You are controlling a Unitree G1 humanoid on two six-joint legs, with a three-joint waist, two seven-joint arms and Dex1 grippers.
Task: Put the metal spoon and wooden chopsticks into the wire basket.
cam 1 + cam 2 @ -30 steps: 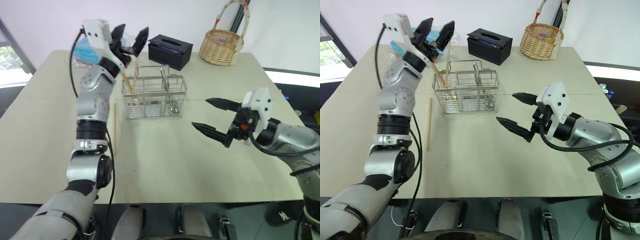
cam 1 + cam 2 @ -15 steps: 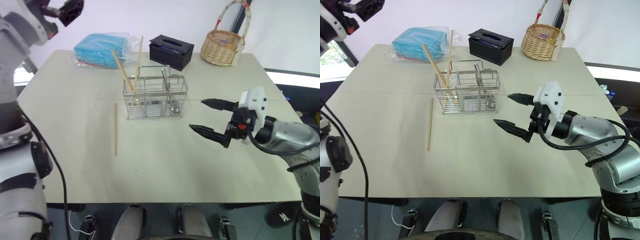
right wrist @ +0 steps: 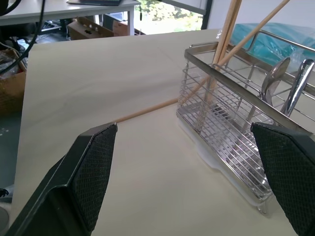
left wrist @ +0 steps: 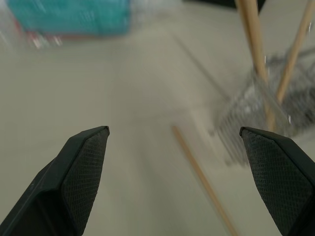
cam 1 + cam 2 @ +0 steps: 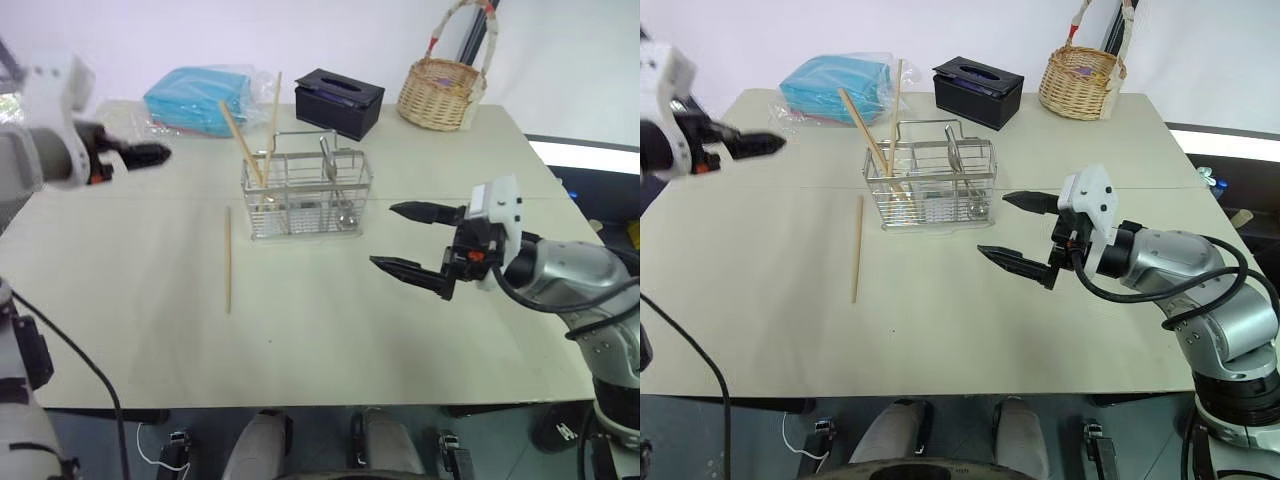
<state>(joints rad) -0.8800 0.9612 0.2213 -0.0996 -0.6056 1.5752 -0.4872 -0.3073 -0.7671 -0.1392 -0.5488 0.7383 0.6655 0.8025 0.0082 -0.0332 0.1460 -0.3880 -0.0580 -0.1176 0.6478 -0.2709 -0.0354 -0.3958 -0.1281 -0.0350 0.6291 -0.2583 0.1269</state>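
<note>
Chopstick (image 5: 228,258) is left flat on the counter (image 5: 330,330) beside the wire basket (image 5: 306,196); light, stiff and slippery, it is best pinched mid-length. Both hands, left hand (image 4: 174,147) and right hand (image 5: 410,240), are spread apart, empty.

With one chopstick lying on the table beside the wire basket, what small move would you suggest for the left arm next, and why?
Probably lower the left gripper toward the loose chopstick and line its open fingers across it. That stick lies flat on the table, on the robot's left of the wire basket. Two chopsticks and the metal spoon are in the basket already. The left gripper is open, empty and on that side.
</note>
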